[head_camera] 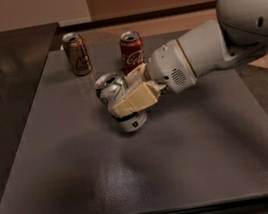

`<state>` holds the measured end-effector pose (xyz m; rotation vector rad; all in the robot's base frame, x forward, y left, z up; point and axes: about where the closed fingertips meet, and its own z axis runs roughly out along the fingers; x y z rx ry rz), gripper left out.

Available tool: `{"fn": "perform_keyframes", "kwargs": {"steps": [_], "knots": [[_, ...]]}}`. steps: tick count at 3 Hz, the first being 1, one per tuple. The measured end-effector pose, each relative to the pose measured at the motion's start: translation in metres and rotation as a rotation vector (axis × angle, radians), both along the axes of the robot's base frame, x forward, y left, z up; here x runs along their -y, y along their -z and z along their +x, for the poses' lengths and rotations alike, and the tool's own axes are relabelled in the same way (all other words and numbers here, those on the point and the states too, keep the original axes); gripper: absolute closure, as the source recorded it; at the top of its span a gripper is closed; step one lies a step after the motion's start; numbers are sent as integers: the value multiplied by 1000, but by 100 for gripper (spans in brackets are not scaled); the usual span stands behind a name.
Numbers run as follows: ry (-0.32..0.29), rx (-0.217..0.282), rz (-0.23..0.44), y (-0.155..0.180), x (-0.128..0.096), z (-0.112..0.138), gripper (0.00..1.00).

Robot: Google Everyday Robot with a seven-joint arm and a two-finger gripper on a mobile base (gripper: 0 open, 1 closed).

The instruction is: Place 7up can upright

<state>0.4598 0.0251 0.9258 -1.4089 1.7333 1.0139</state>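
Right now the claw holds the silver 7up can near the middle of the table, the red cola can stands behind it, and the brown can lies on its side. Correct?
Not quite. The camera view shows the brown can standing upright at the back, left of the red cola can. The rest is right: the claw grips the silver 7up can mid-table.

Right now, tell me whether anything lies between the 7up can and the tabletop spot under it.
Nothing visible does. The gripper holds the 7up can tilted over bare table; the Coca-Cola can and brown-gold can stand behind it, apart.
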Motion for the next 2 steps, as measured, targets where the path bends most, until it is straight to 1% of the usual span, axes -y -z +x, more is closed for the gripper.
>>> {"fn": "perform_keyframes", "kwargs": {"steps": [1,2], "knots": [[-29,17,102,2,-1,0,100],[-71,56,174,6,0,1,100]]}}
